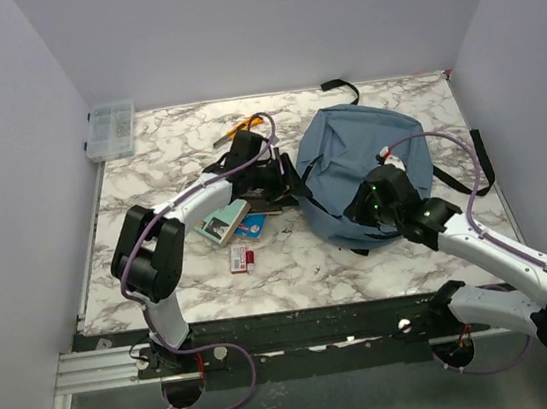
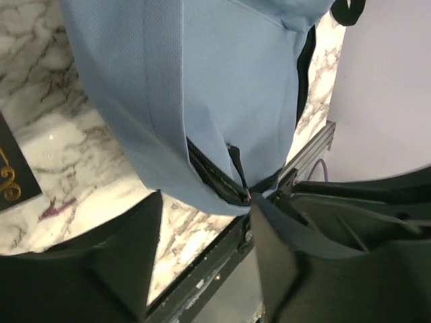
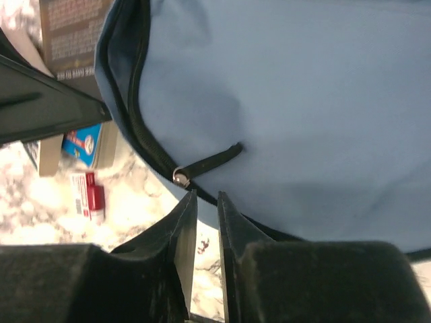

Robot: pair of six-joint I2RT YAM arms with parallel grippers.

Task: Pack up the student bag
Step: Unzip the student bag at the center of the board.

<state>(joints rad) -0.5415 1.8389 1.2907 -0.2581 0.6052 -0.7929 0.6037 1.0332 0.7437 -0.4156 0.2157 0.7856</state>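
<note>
Bag: the student bag [image 1: 358, 153] lies on the table [image 1: 313, 275], right of centre, its straps trailing toward the far and right edges.
Done: nothing that can be confirmed. No view looks inside the bag, so I cannot tell if anything is packed.
Left to do: most of it, in my judgement. The books [image 1: 221, 221], a small blue box [image 1: 252, 227], a red-and-white packet [image 1: 240, 259] and a yellow utility knife all lie outside, left of the bag.
Aside: a clear organiser box [image 1: 110, 130] sits at the far-left corner.
Left hand: the left hand [image 2: 205, 205] is partly open at the bag's left edge. The fabric rim sits just at the fingertips, and nothing looks clamped.
Right hand: the right hand [image 3: 207, 200] is on the bag's near side, with only a narrow slit between its fingers and nothing in it.
The right wrist view shows: the zipper pull [image 3: 210, 159] and its ring, just beyond the fingertips and apart from them.
The left wrist view shows: a stretch of zipper track [image 2: 212, 176] at the rim. I cannot tell if it is parted.
Only the top view shows: both arms at the bag and the full spread of loose items.
</note>
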